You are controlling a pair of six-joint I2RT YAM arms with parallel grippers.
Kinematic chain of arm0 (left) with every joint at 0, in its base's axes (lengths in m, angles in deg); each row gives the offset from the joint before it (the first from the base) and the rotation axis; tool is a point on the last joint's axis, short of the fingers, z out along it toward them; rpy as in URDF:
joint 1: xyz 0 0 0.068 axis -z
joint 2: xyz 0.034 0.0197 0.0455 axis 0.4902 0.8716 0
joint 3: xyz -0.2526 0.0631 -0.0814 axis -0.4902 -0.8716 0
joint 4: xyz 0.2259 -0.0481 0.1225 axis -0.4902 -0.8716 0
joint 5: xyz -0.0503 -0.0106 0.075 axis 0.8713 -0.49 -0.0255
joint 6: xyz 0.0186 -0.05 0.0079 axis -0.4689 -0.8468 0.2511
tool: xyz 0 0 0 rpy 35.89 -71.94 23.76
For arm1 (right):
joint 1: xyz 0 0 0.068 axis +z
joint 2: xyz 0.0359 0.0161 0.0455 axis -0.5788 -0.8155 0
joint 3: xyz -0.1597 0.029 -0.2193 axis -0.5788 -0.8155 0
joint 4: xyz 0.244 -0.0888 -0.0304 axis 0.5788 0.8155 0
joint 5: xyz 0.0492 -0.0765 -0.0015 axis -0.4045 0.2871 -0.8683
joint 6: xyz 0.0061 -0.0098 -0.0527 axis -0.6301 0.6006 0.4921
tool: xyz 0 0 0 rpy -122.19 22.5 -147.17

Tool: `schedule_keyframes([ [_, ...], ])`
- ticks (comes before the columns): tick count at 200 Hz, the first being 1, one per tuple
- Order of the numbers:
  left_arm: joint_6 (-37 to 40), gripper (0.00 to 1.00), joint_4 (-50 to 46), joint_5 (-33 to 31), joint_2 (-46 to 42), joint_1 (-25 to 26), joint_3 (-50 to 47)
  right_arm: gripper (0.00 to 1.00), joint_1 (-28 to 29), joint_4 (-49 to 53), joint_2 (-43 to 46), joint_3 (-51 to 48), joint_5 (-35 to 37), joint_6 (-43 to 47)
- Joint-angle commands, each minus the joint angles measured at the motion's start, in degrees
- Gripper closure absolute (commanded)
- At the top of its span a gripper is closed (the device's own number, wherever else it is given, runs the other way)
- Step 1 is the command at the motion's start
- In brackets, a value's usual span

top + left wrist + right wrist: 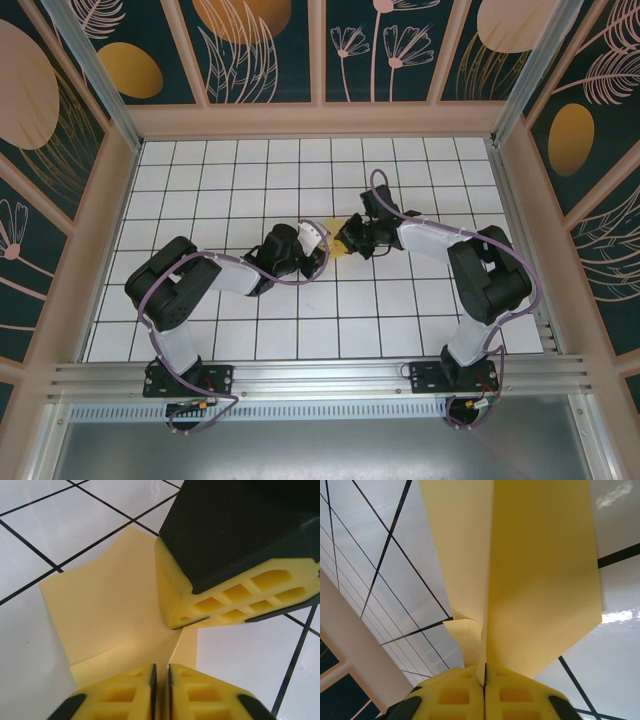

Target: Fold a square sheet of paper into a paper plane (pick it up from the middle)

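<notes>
The square sheet of paper (110,605), yellow and creased upward into a fold, is at the middle of the white tiled table (250,180), part of it still lying flat. The left gripper (161,680) has its pads closing on the sheet's near edge. The right gripper (484,680), just beside it, is clamped tight on the raised fold.

Paper (105,610) is pale yellow, finger pads (125,690) brighter yellow in black shells. White table (250,170) with thin black grid, dark teal walls (340,85) with orange ovals and pinkish leaf outlines.
</notes>
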Motion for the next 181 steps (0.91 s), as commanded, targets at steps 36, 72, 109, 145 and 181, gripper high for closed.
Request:
schedule_keyframes([
  [36, -3.80, 0.89, 4.19, 2.09, 1.37, 0.13, -2.33, 0.42, -2.83, -10.11, 8.96, -7.38, 4.01, 6.63],
  [72, -12.20, 0.90, 7.48, 3.79, 1.78, 0.07, -3.63, 0.41, -3.77, -15.29, 10.54, -11.32, 2.25, 16.91],
  [109, -20.19, 0.90, 10.73, 2.49, 2.18, 0.10, -5.68, 0.47, -3.96, -22.21, 9.34, -15.11, -3.38, 19.01],
  [145, -24.02, 0.89, 14.74, 2.57, 2.89, 0.08, -7.71, 0.55, -3.43, -22.66, 6.17, -14.05, -6.84, 18.68],
  [181, -23.34, 0.86, 13.85, 3.38, 2.90, 0.14, -7.71, 0.59, -2.26, -20.68, 2.57, -12.14, -8.26, 18.64],
])
